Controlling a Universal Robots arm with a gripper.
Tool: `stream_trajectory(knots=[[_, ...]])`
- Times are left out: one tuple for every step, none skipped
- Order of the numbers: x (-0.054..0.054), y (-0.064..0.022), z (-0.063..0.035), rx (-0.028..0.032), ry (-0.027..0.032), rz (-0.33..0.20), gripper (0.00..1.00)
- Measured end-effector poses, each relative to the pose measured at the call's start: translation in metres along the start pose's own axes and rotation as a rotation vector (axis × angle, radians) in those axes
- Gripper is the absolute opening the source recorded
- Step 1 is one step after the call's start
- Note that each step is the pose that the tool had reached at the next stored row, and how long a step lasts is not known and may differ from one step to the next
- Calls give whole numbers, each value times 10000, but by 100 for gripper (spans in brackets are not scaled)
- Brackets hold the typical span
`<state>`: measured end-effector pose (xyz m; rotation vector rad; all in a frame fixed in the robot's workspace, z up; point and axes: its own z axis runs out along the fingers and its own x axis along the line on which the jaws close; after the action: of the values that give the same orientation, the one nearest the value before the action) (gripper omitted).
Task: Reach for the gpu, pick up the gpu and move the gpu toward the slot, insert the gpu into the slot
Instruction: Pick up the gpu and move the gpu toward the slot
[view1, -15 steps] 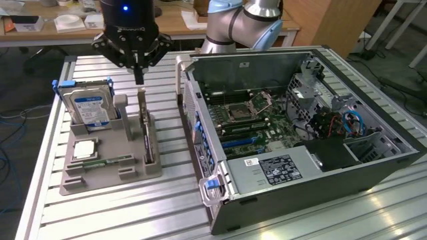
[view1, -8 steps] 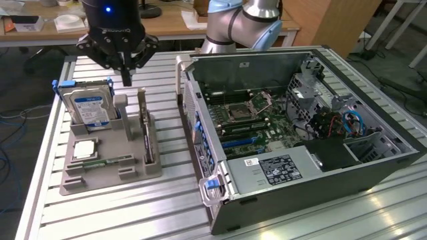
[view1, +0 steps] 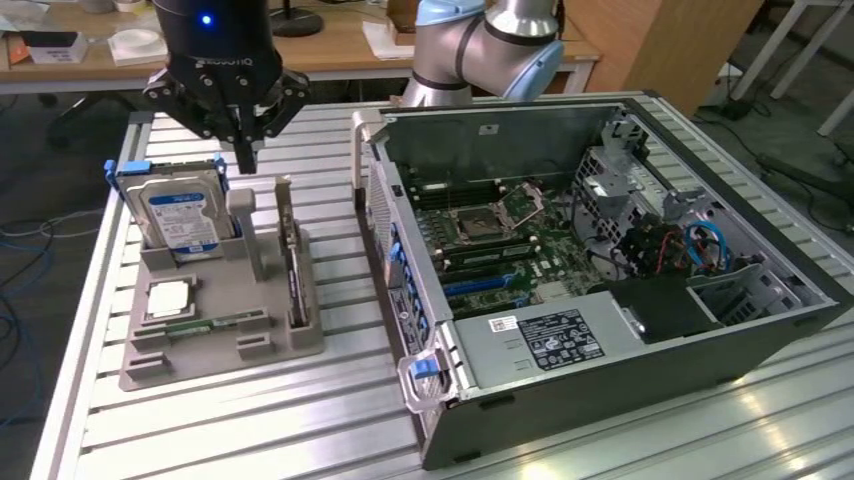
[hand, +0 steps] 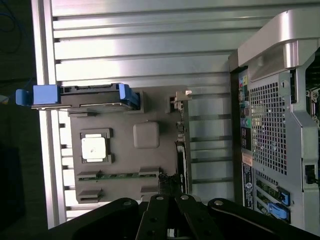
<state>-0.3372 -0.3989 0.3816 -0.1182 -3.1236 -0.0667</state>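
Lighting was even and moderately bright, probably from overhead fixtures. Glare streaked the ribbed metal table at the exterior view's right. The computer case interior lay in soft shadow. In the wrist view, the floor beside the table read nearly black.

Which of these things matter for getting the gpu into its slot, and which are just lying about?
For the job:
gpu, on edge in the grey holder
slot on the motherboard
pincer, shut, over the holder

Lying about:
hard drive
processor chip
memory stick
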Motion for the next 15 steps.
stream_trajectory(knots=[[0, 0, 0, 0, 0, 0, 10], [0, 0, 0, 0, 0, 0, 10], [0, 0, 0, 0, 0, 0, 10], [0, 0, 0, 0, 0, 1, 10], [0, 0, 0, 0, 0, 1, 10], [0, 0, 0, 0, 0, 0, 10], [0, 0, 0, 0, 1, 1, 11], [0, 0, 0, 0, 0, 0, 11], [0, 0, 0, 0, 0, 0, 16], [0, 0, 0, 0, 0, 0, 23], [0, 0, 0, 0, 1, 0, 23], [0, 0, 0, 0, 0, 1, 29], [0, 0, 0, 0, 0, 0, 35], [5, 0, 0, 1, 1, 2, 35], [9, 0, 0, 3, 0, -6, 41]])
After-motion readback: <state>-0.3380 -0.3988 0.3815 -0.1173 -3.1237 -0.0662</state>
